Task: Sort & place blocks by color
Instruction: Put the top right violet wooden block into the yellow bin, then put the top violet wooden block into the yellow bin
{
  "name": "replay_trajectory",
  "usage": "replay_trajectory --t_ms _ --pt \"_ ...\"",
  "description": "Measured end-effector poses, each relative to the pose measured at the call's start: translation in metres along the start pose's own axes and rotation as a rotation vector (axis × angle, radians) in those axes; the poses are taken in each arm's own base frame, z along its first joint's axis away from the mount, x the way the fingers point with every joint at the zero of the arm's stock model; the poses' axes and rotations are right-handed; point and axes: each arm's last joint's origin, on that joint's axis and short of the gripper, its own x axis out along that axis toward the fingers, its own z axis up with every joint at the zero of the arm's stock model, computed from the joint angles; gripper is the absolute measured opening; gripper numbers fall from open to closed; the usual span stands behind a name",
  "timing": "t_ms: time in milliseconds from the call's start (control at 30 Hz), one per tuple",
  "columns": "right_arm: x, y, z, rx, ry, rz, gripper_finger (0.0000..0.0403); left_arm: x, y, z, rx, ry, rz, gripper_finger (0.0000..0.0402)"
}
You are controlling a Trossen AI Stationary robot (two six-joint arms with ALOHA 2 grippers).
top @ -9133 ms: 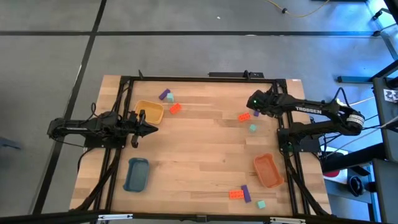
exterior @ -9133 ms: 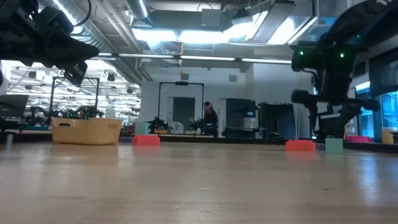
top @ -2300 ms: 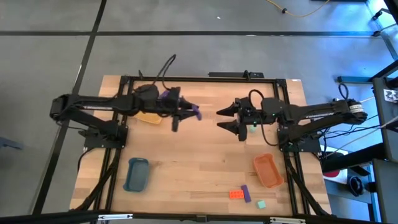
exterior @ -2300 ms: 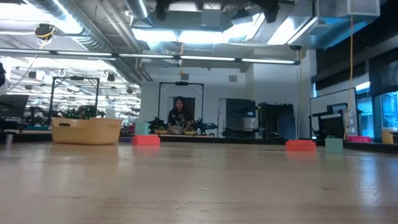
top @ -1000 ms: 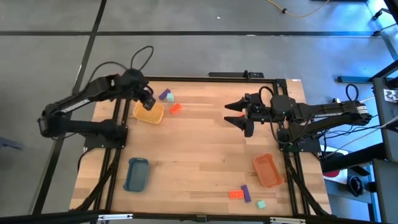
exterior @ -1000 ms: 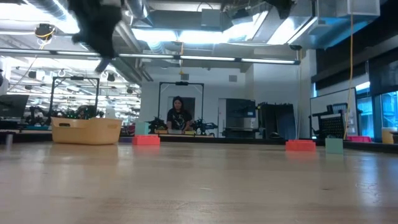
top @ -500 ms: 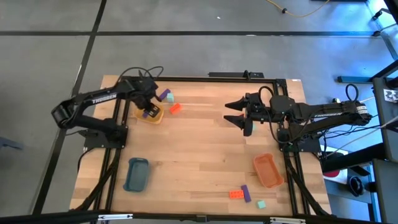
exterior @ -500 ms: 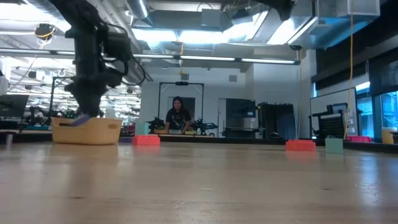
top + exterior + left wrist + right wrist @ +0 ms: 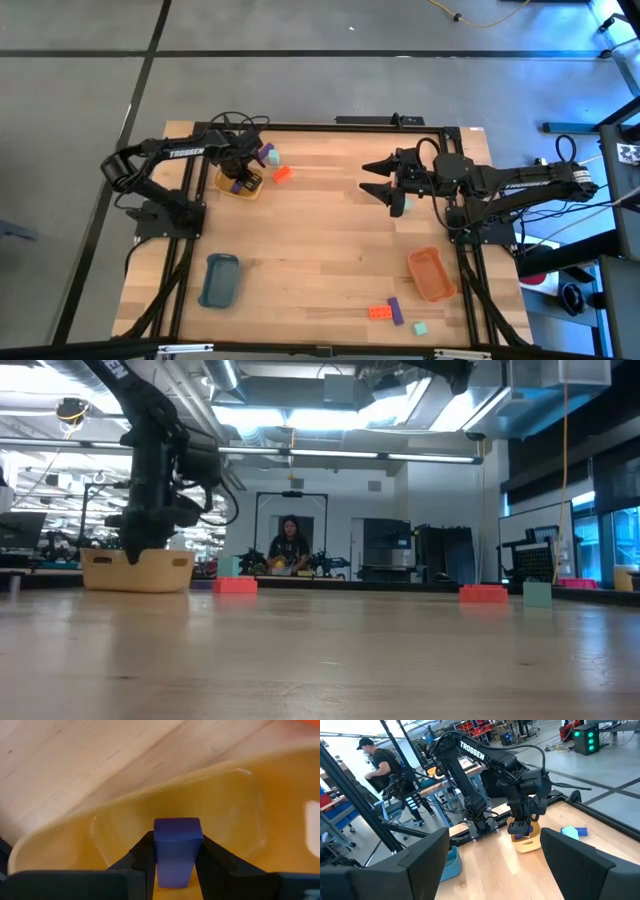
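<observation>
My left end effector (image 9: 175,857) grips a purple block (image 9: 177,849) by its flat sides, low inside the yellow tray (image 9: 251,188) at the far left of the surface (image 9: 330,250). It looks light, rigid and smooth, so a side pinch should suit it. The tray's walls crowd the fingers; my right end effector (image 9: 377,182) waits spread and empty over open wood mid-surface.

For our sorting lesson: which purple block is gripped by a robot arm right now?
The purple block between the left gripper's fingers, inside the yellow tray; the other purple blocks lie untouched on the table.
</observation>
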Motion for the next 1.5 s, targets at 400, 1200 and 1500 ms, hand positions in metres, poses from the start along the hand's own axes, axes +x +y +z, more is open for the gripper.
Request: replay_trajectory --t_ms 400,1200,1500 --pt "0.000 0.000 0.000 0.000 0.000 0.000 0.0315 0.005 0.000 0.002 -0.022 0.003 0.028 0.0136" --pt "0.000 0.000 0.000 0.002 -0.001 0.003 0.0315 -0.133 -0.008 0.000 0.019 -0.481 -0.187 0.0152" --pt "0.000 0.001 0.003 0.005 -0.029 0.017 0.0315 -0.204 -0.040 -0.057 0.203 -1.173 -0.729 0.0150"
